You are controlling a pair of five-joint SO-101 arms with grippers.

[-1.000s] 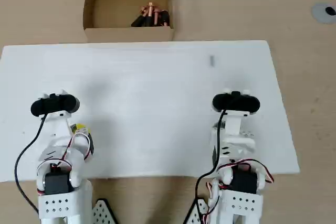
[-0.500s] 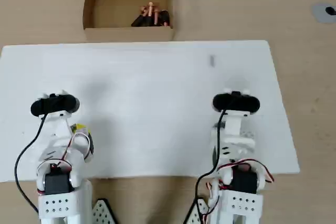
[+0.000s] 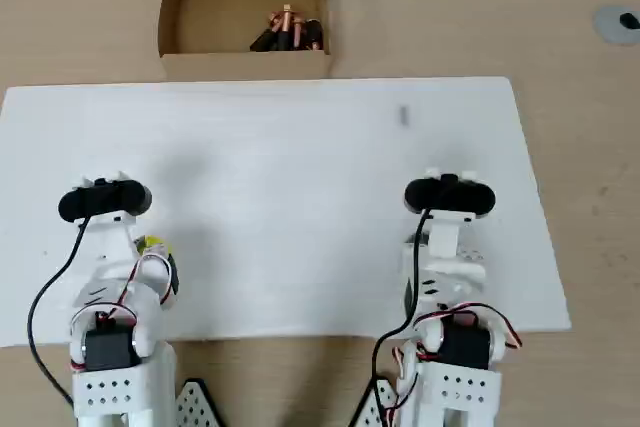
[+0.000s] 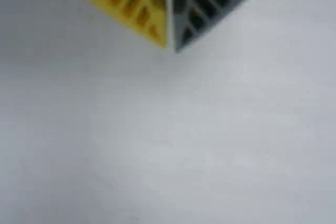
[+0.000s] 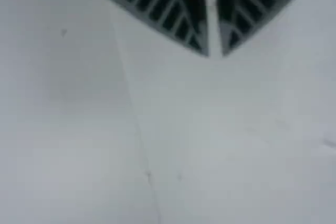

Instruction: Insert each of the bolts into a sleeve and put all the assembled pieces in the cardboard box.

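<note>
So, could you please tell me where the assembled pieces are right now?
In the high view, the assembled pieces lie bunched inside the cardboard box, near its right-hand wall, at the table's far edge just beyond the white sheet.

The right gripper (image 5: 212, 52) hangs over a white sheet (image 5: 241, 145). Its two dark, ribbed fingers (image 5: 157, 3) taper to points that stand almost together, with only a thin slit between them and nothing held there. A faint crease (image 5: 137, 124) runs across the sheet from beside the fingers to the far edge. A tiny dark speck (image 5: 63, 32) lies off to one side of the crease.
</note>
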